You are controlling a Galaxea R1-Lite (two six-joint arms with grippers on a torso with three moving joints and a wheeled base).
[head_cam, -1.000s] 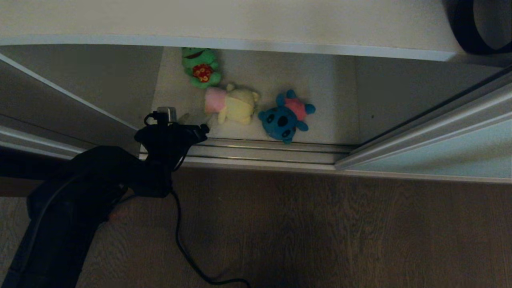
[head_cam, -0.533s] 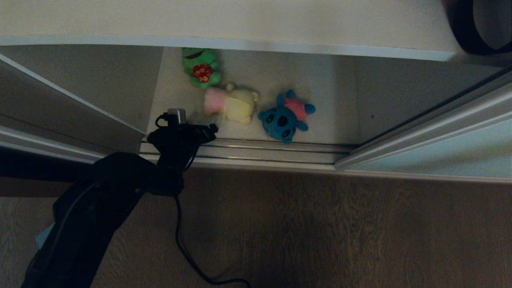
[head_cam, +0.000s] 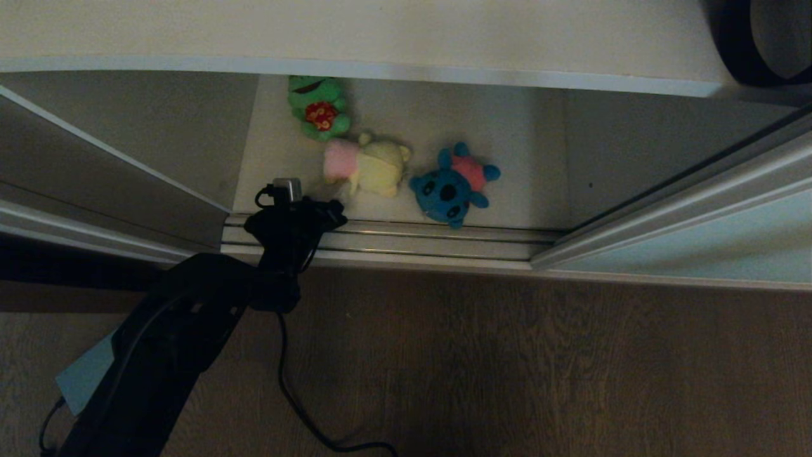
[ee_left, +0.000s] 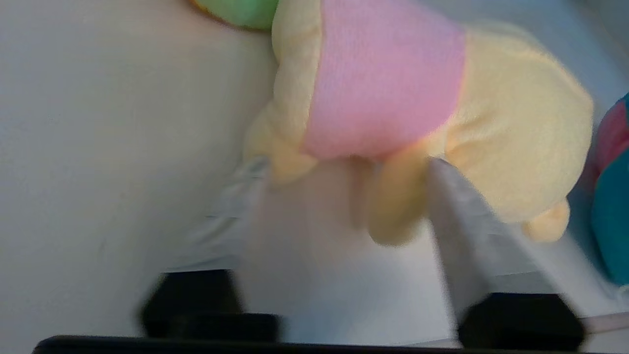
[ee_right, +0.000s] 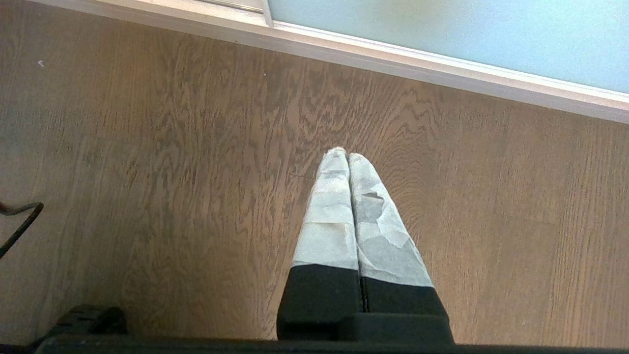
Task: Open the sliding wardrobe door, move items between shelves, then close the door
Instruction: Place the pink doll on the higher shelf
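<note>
- My left gripper (ee_left: 344, 182) sits at the pale yellow plush toy (head_cam: 374, 166) on the lower shelf (head_cam: 533, 158), jaws spread around its leg.
- My right gripper (ee_right: 348, 157) hangs over the wooden floor (ee_right: 147, 172), jaws pressed together.

Left arm (head_cam: 158, 343) black, reaching up from the lower left of the head view toward the middle. Left gripper (ee_left: 344, 164) at its end, two pale fingers (ee_left: 457, 231) apart, one on each side of a leg of the yellow toy (ee_left: 516, 142). Right gripper (ee_right: 348, 156) in the middle of its own view, pointing down, both fingers pressed tight together, holding nothing.
</note>
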